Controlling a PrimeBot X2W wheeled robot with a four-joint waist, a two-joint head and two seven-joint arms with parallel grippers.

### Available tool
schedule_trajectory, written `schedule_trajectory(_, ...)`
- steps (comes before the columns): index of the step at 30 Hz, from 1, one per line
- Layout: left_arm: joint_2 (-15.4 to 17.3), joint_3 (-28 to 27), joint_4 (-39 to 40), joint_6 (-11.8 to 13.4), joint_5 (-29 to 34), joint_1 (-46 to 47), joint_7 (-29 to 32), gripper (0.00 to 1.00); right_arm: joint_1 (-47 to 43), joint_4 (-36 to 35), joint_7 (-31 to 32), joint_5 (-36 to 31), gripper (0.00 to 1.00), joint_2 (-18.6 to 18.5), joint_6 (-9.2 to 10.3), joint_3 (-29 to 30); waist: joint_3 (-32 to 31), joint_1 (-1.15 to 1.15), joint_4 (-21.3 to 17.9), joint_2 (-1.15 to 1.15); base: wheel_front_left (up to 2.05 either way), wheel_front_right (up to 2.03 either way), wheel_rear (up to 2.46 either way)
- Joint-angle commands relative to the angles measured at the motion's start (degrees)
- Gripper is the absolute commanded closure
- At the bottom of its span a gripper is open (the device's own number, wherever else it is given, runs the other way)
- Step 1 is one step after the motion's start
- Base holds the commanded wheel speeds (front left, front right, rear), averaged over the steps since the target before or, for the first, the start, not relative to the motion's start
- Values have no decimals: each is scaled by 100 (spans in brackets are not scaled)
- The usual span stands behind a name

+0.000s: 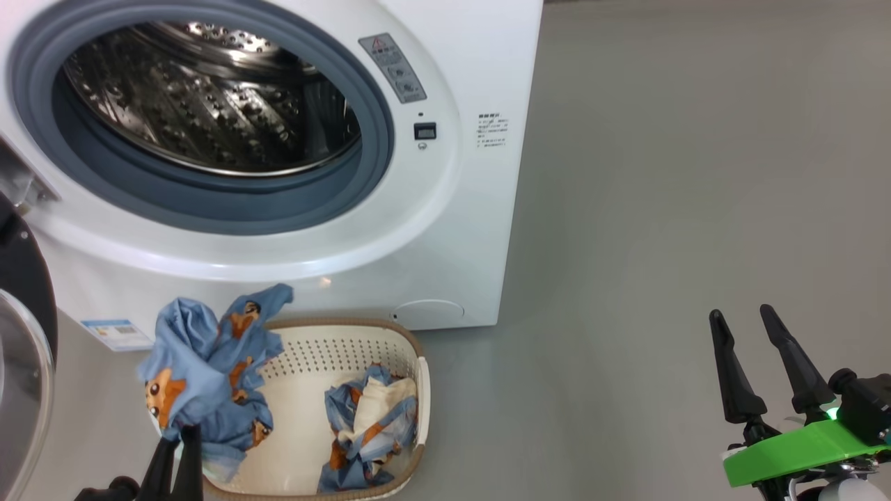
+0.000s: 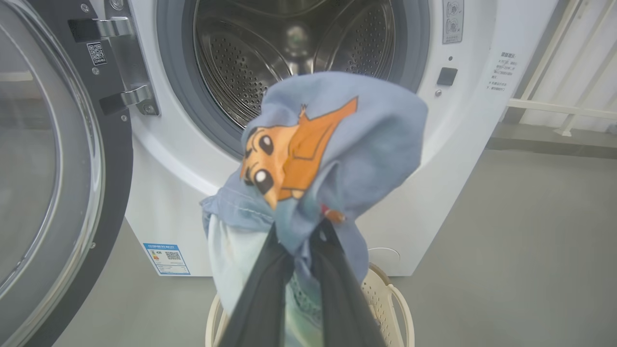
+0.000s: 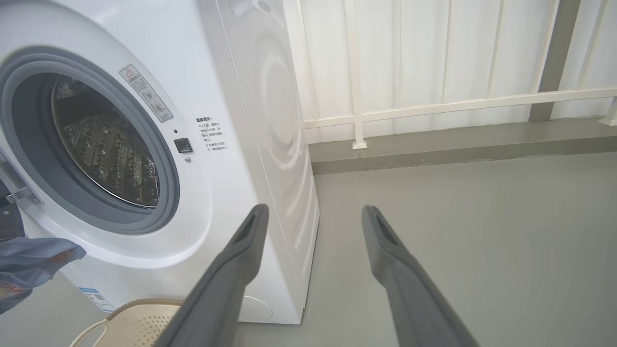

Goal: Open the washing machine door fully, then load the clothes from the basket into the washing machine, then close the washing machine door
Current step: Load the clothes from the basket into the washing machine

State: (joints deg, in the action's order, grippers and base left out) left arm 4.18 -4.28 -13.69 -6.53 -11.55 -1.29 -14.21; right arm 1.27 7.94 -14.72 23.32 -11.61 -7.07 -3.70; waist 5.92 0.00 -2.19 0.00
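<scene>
A: Being gripped by the left gripper (image 1: 179, 435), what is seen?
B: A bundle of clothes (image 1: 209, 362) is being clamped between its closed-in fingers, above the left edge of the basket (image 1: 334, 355); a second bundle (image 1: 369, 417) is lying inside.
A: The right gripper (image 1: 740, 313)?
B: Being held spread, empty. Beyond, the washing machine (image 1: 445, 229) is standing with its door (image 1: 28, 285) open, at left.

Bright even light, soft shadows, glints inside the washing machine (image 1: 431, 209), wrist views bowed at edges.
</scene>
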Motion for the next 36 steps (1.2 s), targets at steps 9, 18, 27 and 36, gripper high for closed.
schedule_trajectory(9, -60, -203, 395, 9, 21, 389, -79, 100, 228, -216, -28, 18, 0, -93, -42, -35, 470, 0, 27, 0, 0, 0, 0)
schedule_trajectory(18, 73, -444, -96, 17, 56, 1811, -79, 100, 647, -258, -28, 47, 0, -13, -42, -73, 1172, 0, -84, 0, 0, 0, 0)
schedule_trajectory(27, 602, -651, -1128, -2, 96, 3693, -79, 100, 1128, -294, -28, 82, 0, 100, -42, -146, 1904, 0, -341, 0, 0, 0, 0)
schedule_trajectory(36, 1131, -658, -2619, 25, 220, 5583, -79, 100, 1481, -306, -28, 124, 0, 227, -42, -213, 2413, 0, -709, 0, 0, 0, 0)
